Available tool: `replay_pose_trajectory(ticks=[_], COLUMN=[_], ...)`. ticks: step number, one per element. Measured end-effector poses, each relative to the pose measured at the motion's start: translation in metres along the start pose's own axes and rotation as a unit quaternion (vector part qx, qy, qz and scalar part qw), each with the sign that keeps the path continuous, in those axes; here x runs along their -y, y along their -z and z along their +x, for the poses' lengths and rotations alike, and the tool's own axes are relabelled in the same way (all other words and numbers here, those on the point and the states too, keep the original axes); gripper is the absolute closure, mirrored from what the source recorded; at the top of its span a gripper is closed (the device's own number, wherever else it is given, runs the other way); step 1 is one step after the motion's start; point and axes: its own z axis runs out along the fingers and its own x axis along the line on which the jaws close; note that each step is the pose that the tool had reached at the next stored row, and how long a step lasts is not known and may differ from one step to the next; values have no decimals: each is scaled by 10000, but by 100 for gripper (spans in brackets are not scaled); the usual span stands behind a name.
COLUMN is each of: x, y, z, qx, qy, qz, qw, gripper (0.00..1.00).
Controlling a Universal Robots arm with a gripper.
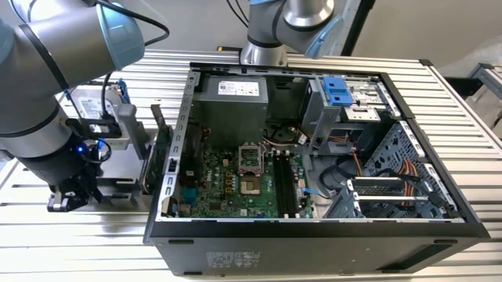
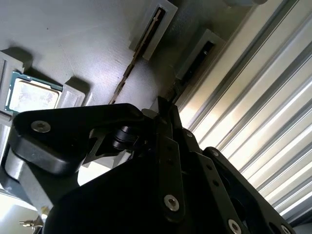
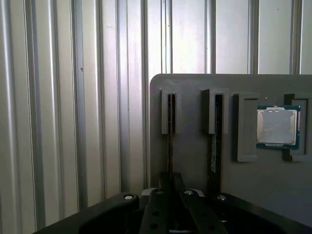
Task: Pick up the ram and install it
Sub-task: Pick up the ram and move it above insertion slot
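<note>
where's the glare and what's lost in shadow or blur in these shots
Second wrist view: strong glare bleaches the ribbed table, and the tool is a near-black, soft mass up close. First wrist view: even light, the ram a thin dark line, the processor lid dully bright. Exterior view: evenly lit and sharp, shadow inside the computer case.

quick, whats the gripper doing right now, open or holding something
gripper: closed on the ram, which stands on edge in a slot of the gray holder.
</note>
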Motion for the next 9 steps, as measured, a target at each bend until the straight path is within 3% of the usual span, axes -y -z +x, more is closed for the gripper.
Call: replay_pose_trajectory(ticks=[9], x=[0], y=[-3], z=[0], qx=[0], qy=[0], qz=[0], qw=[10000], gripper=[100])
